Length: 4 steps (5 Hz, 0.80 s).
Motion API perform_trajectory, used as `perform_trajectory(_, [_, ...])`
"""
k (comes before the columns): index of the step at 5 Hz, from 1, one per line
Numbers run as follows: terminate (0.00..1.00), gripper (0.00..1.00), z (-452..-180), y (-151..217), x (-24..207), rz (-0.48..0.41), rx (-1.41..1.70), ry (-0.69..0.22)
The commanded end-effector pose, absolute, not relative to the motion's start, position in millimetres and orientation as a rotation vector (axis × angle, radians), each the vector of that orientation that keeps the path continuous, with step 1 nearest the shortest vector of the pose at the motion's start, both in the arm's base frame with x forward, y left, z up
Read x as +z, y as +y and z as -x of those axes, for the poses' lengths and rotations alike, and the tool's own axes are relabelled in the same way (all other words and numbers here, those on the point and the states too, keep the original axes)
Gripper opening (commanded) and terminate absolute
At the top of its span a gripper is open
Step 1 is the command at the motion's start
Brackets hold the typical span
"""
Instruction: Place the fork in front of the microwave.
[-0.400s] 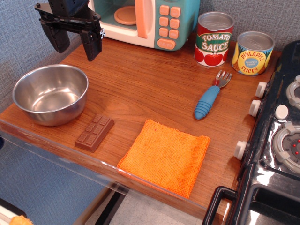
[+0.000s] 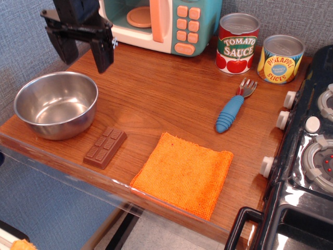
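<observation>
Since the earlier frame, my gripper has crept slightly down; nothing else has shifted. Observation view: fork lies flat, long axis diagonal, silver tines toward the back right near the cans, blue handle toward the front left. Surface: wooden tabletop against a grey wall, microwave at the back. Fork sits well right of my gripper, whose fingers hang wide apart, empty, above the table's left side.

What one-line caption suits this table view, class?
Open gripper hovers above the bowl, far from the blue fork lying below the cans.
</observation>
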<state>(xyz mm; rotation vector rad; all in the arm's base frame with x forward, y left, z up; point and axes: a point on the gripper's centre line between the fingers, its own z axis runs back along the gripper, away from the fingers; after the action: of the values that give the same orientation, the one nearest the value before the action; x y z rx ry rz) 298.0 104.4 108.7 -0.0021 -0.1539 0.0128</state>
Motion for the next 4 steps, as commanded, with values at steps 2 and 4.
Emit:
perform_trajectory(2, [0.0, 1.0, -345, 2, 77, 0.057, -0.08, -0.116])
perform_trajectory(4, [0.0, 1.0, -382, -85, 80, 0.112, -0.133, -0.148])
